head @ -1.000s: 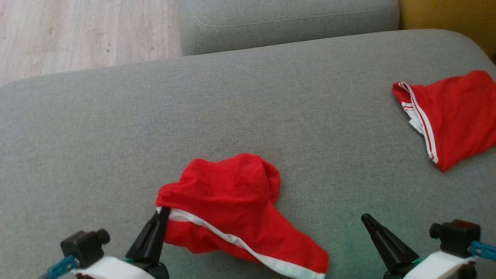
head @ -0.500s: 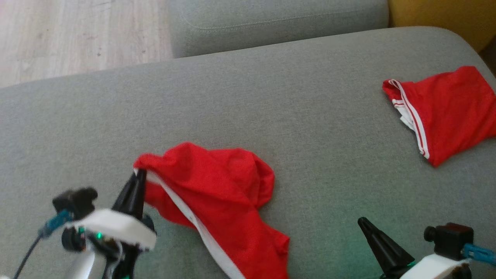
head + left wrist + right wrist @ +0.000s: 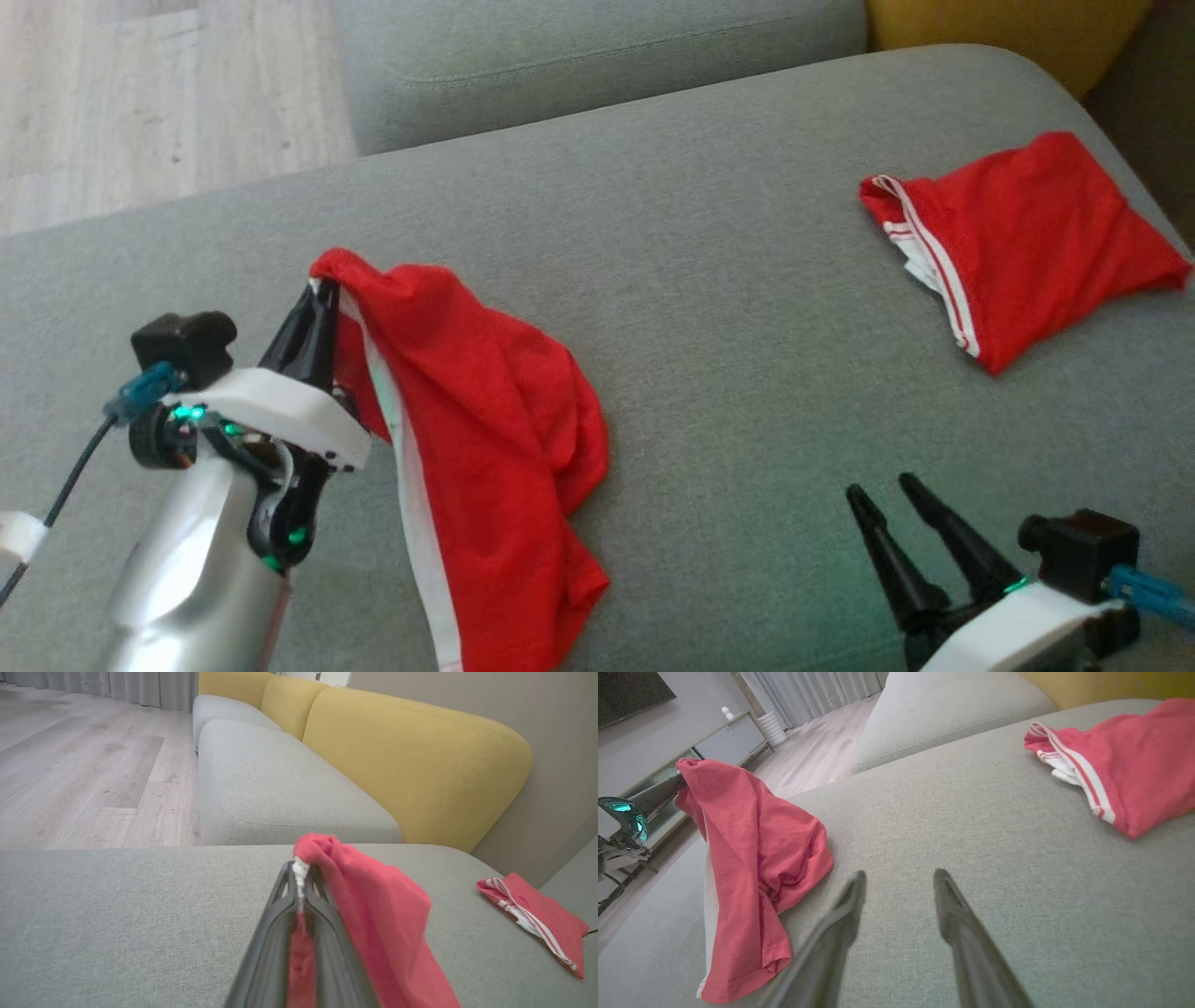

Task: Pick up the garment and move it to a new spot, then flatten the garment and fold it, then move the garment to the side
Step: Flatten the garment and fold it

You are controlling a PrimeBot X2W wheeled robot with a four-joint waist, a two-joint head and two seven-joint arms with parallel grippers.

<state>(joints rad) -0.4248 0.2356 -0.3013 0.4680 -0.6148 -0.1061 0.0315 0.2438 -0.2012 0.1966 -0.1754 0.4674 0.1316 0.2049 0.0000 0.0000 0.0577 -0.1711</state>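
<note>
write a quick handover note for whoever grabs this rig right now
Grippers: the left gripper is shut on the white-trimmed edge of the red garment, raised above the grey sofa cushion. The right gripper is open and empty, low over the cushion, apart from the garment.
Things: the garment hangs crumpled from the left gripper, its lower end on the cushion. A second red garment lies at the cushion's far right.
Done: garment gripped and lifted.
Left: set it at a new spot, flatten, fold, move aside.
</note>
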